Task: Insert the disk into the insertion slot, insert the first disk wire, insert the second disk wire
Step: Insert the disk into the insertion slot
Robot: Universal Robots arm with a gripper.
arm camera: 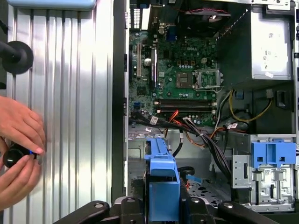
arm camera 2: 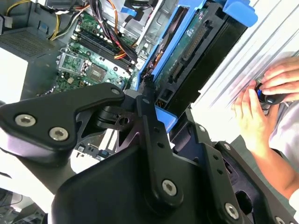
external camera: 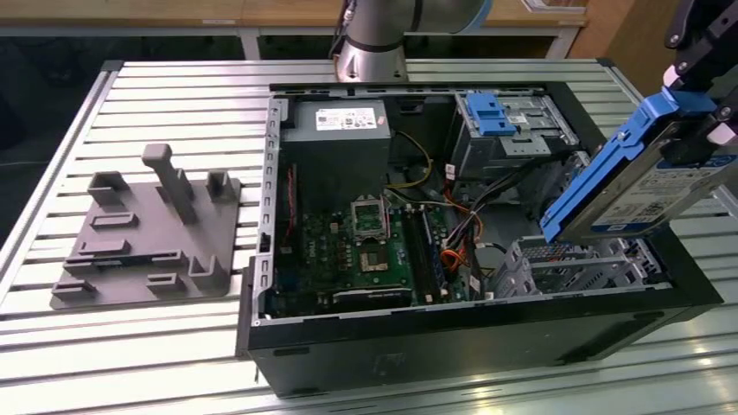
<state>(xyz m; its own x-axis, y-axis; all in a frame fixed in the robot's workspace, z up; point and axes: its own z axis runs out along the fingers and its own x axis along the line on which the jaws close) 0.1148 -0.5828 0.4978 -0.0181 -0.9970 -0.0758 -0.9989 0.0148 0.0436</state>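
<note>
The disk, a silver drive in a bright blue carrier, hangs tilted over the near corner of the open computer case on the exterior view's right. My gripper is shut on its upper end. The disk's lower end hovers just above the insertion slot, a perforated silver cage, and stands apart from it. In the second wrist view the disk runs away from my black fingers, connector side showing. In the first wrist view its blue carrier sticks out between the gripper links. Loose orange and black wires lie beside the cage.
A taller silver cage with a blue latch stands at the case's far corner. The motherboard and power supply fill the case. A grey fixture lies on the slatted table at the exterior view's left. A person's hands hold a black knob beside the case.
</note>
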